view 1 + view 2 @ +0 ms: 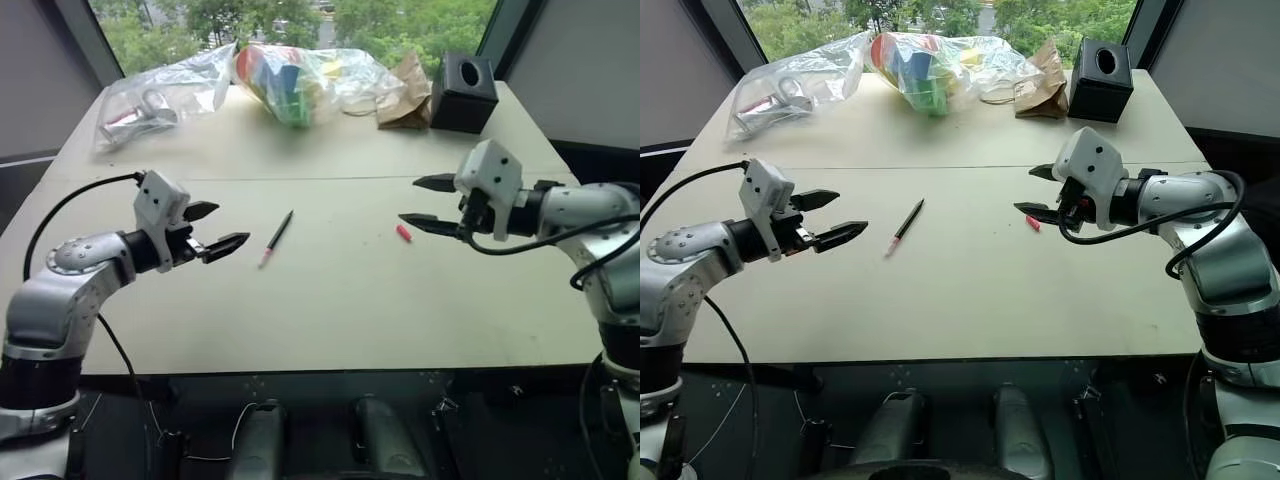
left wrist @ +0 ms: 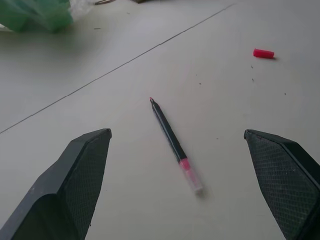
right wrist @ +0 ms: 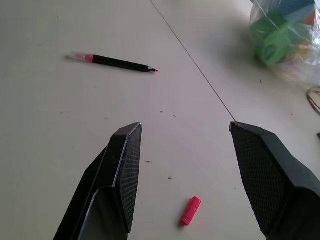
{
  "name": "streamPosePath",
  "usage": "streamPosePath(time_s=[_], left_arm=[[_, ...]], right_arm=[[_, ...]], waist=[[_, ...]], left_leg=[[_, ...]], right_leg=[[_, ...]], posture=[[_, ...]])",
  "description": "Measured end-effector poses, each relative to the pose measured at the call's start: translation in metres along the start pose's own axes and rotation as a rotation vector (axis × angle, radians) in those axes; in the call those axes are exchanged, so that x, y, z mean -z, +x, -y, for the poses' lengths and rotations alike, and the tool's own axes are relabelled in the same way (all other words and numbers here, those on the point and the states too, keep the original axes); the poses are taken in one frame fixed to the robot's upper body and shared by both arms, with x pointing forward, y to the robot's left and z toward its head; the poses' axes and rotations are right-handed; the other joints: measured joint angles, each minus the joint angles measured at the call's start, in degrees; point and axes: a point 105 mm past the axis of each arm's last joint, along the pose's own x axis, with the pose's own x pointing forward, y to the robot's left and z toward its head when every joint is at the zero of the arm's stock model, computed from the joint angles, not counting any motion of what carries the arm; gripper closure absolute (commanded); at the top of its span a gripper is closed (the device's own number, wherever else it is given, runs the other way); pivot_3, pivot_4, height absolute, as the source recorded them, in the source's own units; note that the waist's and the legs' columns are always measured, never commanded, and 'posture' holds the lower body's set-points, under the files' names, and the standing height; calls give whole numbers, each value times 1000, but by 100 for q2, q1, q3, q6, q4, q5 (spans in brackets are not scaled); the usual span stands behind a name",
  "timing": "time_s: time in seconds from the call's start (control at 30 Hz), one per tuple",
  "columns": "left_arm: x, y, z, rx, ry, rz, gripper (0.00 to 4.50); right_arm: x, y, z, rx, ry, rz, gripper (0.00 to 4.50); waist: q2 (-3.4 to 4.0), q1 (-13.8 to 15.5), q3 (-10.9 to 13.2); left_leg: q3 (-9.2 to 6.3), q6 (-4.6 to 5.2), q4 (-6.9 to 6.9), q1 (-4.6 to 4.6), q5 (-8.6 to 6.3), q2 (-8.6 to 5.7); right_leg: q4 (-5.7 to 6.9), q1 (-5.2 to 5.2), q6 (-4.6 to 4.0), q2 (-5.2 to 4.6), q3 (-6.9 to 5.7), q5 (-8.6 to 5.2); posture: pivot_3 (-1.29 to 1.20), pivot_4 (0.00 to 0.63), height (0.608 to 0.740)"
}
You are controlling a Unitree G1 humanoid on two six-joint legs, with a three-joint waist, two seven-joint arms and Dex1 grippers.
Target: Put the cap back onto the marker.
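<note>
The marker [image 1: 275,238] lies flat near the middle of the table, a slim dark stick with its pinkish end toward me; it also lies between the fingers in the left wrist view [image 2: 173,142]. The small red cap [image 1: 403,233] rests on the table to its right, apart from it. My left gripper [image 1: 214,227] hovers open just left of the marker, nothing between its fingers. Just right of the cap, above the table, my right gripper [image 1: 429,203] is open, and the cap [image 3: 190,210] sits on the table below its fingertips.
Clear plastic bags [image 1: 160,95], one holding colourful blocks [image 1: 290,80], a crumpled brown paper bag [image 1: 405,95] and a black box [image 1: 464,92] line the far edge of the table. A seam [image 1: 300,180] crosses the tabletop.
</note>
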Motion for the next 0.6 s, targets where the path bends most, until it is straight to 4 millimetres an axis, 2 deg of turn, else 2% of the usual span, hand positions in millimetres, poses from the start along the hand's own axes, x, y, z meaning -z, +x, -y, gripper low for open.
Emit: streamPosePath(time_s=[0.13,0.37,0.6], left_arm=[[20,23,-4,-86,-30,-54,48],[52,57,4,-134,-118,-129,48],[47,74,6,-159,-138,-115,48]], right_arm=[[3,2,-4,1,11,-1,1627],[5,3,-12,5,14,-3,1627],[5,3,-15,18,10,-4,1627]], waist=[[-1,-11,0],[-1,13,0],[-2,-1,1]], left_leg=[[0,0,-1,1,0,0],[-1,0,3,-1,0,-2],[-3,0,3,-1,0,-2]], right_leg=[[1,-1,0,2,1,0],[2,0,1,-1,0,1],[3,0,1,0,-1,1]], posture=[[0,150,740],[0,150,740],[0,150,740]])
